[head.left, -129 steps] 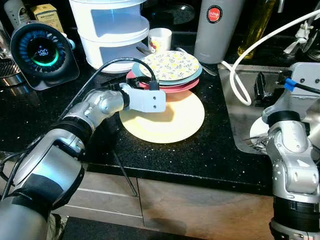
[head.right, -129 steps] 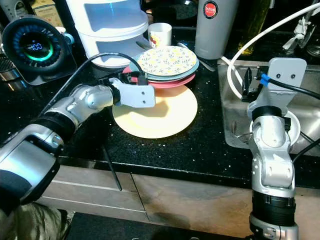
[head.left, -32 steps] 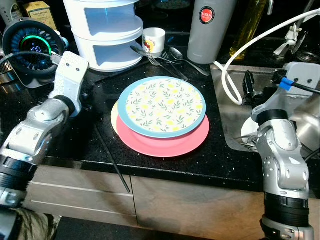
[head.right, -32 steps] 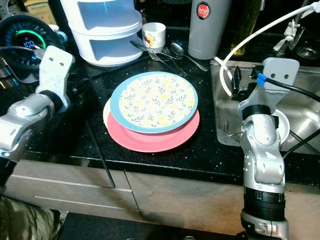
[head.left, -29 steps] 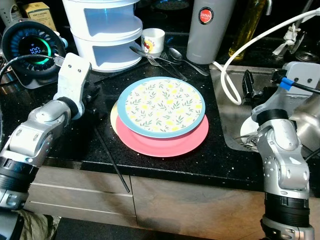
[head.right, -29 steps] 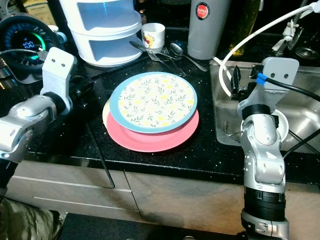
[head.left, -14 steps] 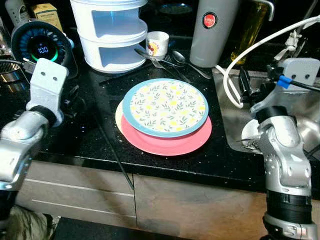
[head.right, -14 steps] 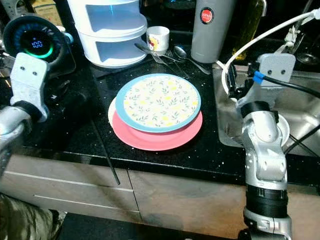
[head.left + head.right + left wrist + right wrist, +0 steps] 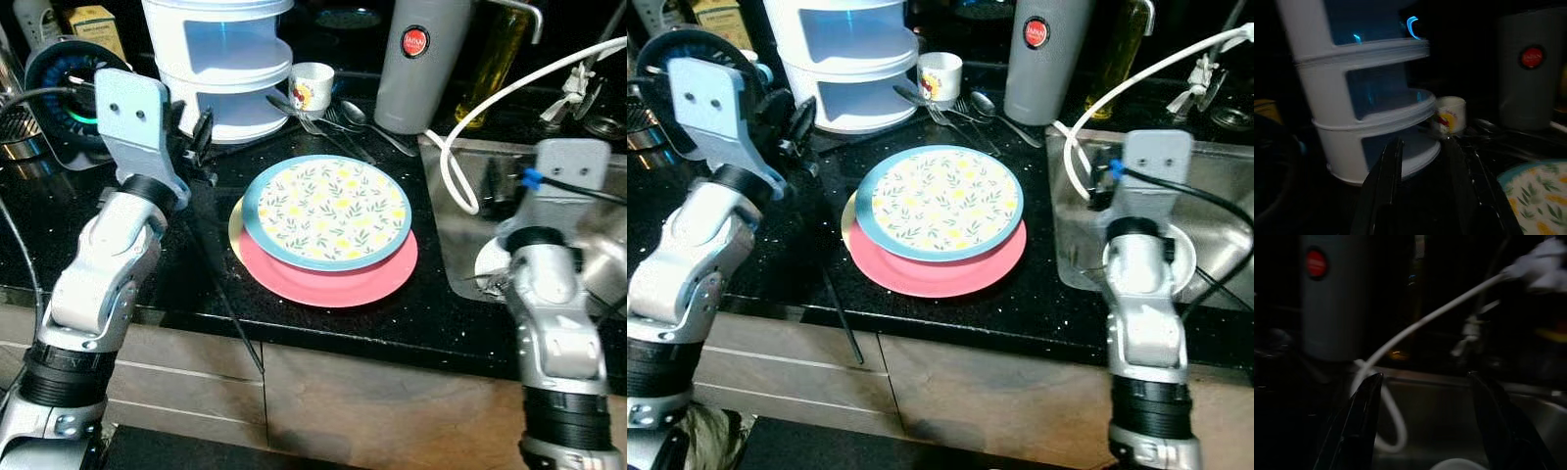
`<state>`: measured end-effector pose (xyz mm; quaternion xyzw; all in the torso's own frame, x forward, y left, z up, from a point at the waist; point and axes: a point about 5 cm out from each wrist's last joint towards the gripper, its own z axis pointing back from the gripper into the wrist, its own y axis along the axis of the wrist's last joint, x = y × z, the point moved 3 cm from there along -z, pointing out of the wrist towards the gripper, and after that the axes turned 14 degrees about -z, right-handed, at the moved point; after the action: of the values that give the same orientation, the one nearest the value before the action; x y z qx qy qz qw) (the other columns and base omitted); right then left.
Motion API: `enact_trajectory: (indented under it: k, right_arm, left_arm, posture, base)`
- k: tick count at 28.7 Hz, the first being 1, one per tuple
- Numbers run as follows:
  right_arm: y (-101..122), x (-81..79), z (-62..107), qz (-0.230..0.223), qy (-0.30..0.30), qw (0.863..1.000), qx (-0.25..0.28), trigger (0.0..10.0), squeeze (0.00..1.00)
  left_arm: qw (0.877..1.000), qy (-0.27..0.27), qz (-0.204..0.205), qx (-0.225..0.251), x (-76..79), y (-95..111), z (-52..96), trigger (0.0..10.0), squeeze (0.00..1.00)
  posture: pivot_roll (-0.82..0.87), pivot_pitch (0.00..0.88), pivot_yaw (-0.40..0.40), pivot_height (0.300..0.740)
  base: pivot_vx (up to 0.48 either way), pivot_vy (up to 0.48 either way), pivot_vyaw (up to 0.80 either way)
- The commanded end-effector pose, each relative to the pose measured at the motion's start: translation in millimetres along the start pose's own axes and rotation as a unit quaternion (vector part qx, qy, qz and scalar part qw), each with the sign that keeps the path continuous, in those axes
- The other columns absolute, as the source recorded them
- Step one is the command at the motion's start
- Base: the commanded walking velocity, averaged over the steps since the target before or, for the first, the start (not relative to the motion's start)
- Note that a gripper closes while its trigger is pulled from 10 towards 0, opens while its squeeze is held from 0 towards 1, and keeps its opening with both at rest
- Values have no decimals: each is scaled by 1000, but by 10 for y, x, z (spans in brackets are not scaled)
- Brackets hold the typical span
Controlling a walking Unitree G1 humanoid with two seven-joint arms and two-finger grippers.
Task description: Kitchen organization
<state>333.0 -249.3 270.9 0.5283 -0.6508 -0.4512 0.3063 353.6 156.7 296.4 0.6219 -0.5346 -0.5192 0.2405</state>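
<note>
Four plates are stacked on the black counter: a floral plate on a blue plate on a pink plate [image 9: 338,281], with a pale yellow plate [image 9: 236,223] peeking out underneath. My left gripper [image 9: 199,137] hangs open and empty above the counter, left of the stack. In the left wrist view the left gripper [image 9: 1422,144] points at the white tiered container. My right gripper [image 9: 1095,186] is over the sink's left side. The right wrist view has the right gripper [image 9: 1425,377] open and empty.
A white tiered container [image 9: 220,59], a mug [image 9: 312,86], cutlery [image 9: 338,117] and a grey flask [image 9: 416,59] stand behind the plates. A round lit display [image 9: 61,83] sits far left. The sink [image 9: 460,245] holds a white hose [image 9: 458,171] and a white bowl [image 9: 488,262]. A black cable [image 9: 230,313] crosses the counter's front edge.
The floral, blue and pink plates, earlier carried by my left gripper, now rest on the yellow plate. The left gripper let go, drew back left and has risen toward the white container.
</note>
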Motion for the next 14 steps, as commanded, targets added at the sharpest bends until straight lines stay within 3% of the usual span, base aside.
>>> enact_trajectory:
  k: [1,4,7,14]
  right_arm:
    - [9,65,-2,1,-7,1000,4,10000,0]
    - [44,44,-8,-10,-1,1000,10,10000,0]
    - [23,-6,1,-66,-3,998,2,10000,0]
    - [23,-49,-13,-82,6,997,-2,10000,0]
  left_arm:
    - [1000,-24,11,-13,68,-62,-12,10000,0]
    - [999,-37,31,-12,156,-66,-12,10000,0]
    - [997,-27,76,-2,240,-33,-10,10000,0]
    - [995,-7,94,-12,220,-91,-13,10000,0]
  posture:
    - [42,51,18,740]
    - [39,47,18,740]
    - [41,42,9,740]
    - [40,40,4,740]
  base:
    - [0,0,0]
    - [0,0,0]
    - [0,0,0]
    - [0,0,0]
